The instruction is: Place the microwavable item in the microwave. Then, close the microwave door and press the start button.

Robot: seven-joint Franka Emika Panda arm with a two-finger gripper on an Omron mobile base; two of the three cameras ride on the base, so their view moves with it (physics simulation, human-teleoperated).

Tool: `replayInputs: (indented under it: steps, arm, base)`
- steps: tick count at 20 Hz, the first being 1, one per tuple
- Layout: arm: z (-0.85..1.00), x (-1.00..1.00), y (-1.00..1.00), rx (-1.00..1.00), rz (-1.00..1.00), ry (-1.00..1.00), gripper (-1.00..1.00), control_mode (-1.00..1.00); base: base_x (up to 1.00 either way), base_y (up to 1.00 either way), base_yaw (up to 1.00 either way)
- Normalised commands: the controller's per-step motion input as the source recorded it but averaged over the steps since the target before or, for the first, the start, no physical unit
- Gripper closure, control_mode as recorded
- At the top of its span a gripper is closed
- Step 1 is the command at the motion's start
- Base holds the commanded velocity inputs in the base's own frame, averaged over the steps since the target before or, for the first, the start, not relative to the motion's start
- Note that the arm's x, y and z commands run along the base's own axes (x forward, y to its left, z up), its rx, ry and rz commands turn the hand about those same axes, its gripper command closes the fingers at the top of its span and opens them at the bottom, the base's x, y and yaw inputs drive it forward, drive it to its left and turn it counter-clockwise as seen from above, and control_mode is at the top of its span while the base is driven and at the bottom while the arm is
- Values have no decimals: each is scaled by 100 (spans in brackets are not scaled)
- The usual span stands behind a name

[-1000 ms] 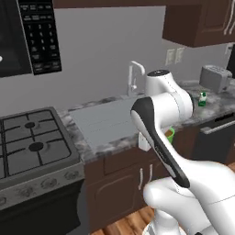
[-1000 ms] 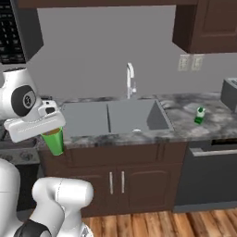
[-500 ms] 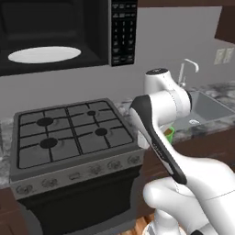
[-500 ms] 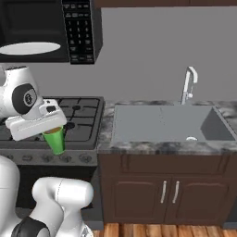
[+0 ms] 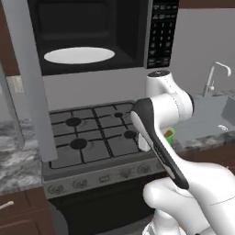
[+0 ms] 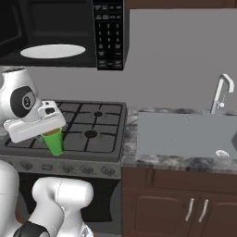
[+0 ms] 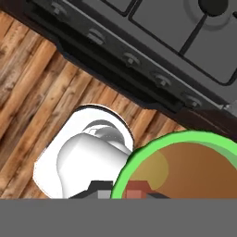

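Observation:
My gripper (image 6: 52, 135) is shut on the microwavable item, a bright green tapered cup (image 6: 55, 142) that hangs upright below the hand, over the floor in front of the stove. In the hand view its green rim (image 7: 181, 139) rings brown liquid (image 7: 199, 173). From the left base view a sliver of the cup (image 5: 169, 135) peeks past my forearm. The black microwave (image 5: 92, 27) sits above and behind, with its white turntable plate (image 5: 79, 55) bare and its keypad (image 5: 163, 34) at the right. The microwave door (image 5: 27, 78) stands swung open at the left, grey edge toward me.
A gas stove (image 6: 90, 132) with black grates lies below the microwave. A grey sink (image 6: 185, 134) with a faucet (image 6: 221, 92) is set in the marble counter to the right. Stove knobs (image 7: 159, 79) and wooden floor (image 7: 41, 88) lie under the hand.
The base has driven left, so both base views slid from the sink to the stove and the open microwave. The cup stays in the shut gripper, held the same way.

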Motion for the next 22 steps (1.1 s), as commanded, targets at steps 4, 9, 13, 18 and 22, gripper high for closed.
replayInputs:
  steps: [4, 9, 13, 18, 22]
  arm:
    - [0, 0, 0, 0, 0, 0, 100, 100]
    - [0, 0, 0, 0, 0, 0, 100, 100]
    - [0, 0, 0, 0, 0, 0, 100, 100]
    - [0, 0, 0, 0, 0, 0, 100, 100]
    - [0, 0, 0, 0, 0, 0, 100, 100]
  base:
    - [46, 55, 0]
    - [21, 57, 3]
    - [34, 23, 9]
    - [38, -3, 16]
    - [21, -15, 17]
